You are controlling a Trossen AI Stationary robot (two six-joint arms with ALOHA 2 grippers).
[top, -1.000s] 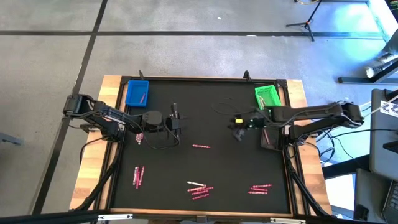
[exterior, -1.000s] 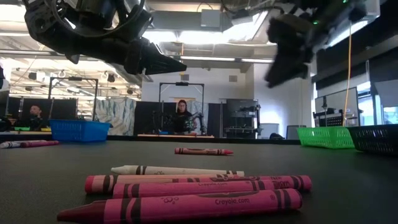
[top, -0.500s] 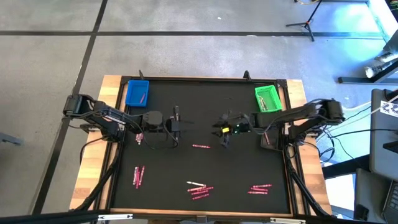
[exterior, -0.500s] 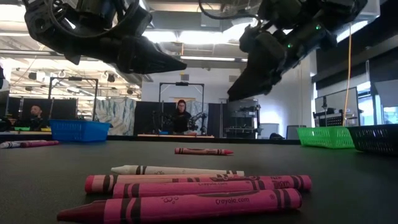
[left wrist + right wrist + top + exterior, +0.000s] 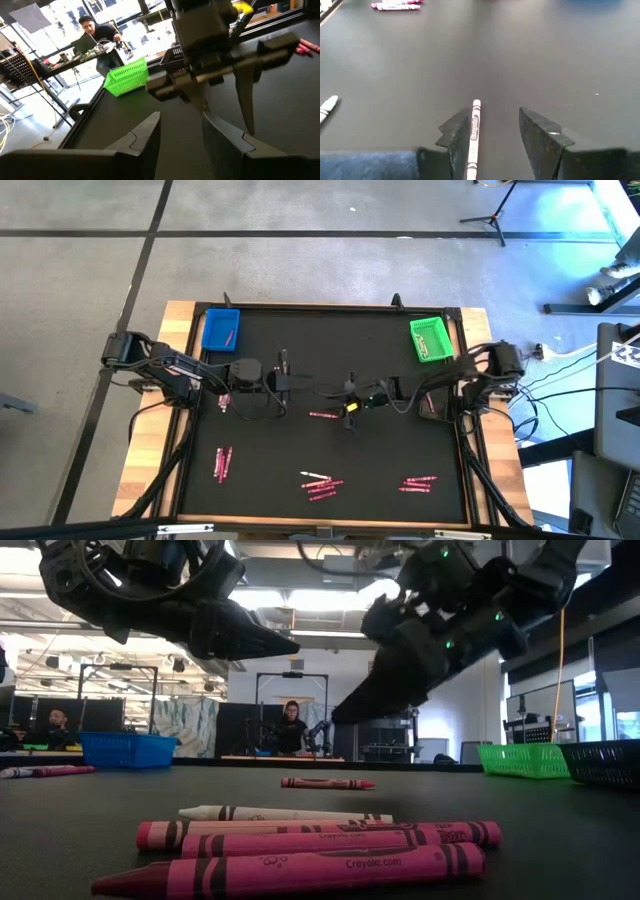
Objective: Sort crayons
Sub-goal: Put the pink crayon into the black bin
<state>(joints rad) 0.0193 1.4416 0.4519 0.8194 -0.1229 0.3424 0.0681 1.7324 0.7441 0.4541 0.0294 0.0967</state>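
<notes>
A lone magenta crayon lies flat on the black mat near the table's middle; it also shows in the low view. My right gripper hangs open just right of it and above the mat. In the right wrist view the crayon shows between the open fingers, close to one of them. My left gripper is open and empty, held above the mat left of centre. A pink crayon lies in the blue tray.
The green tray stands at the far right. Crayon clusters lie at the near left, near middle, near right and by the left arm. A dark basket sits at the right edge. People show in the room beyond.
My right gripper has gone toward the table's left edge and down, from near the green tray to just beside the lone crayon in the middle, tipping its fingers downward. The crayons have not moved.
</notes>
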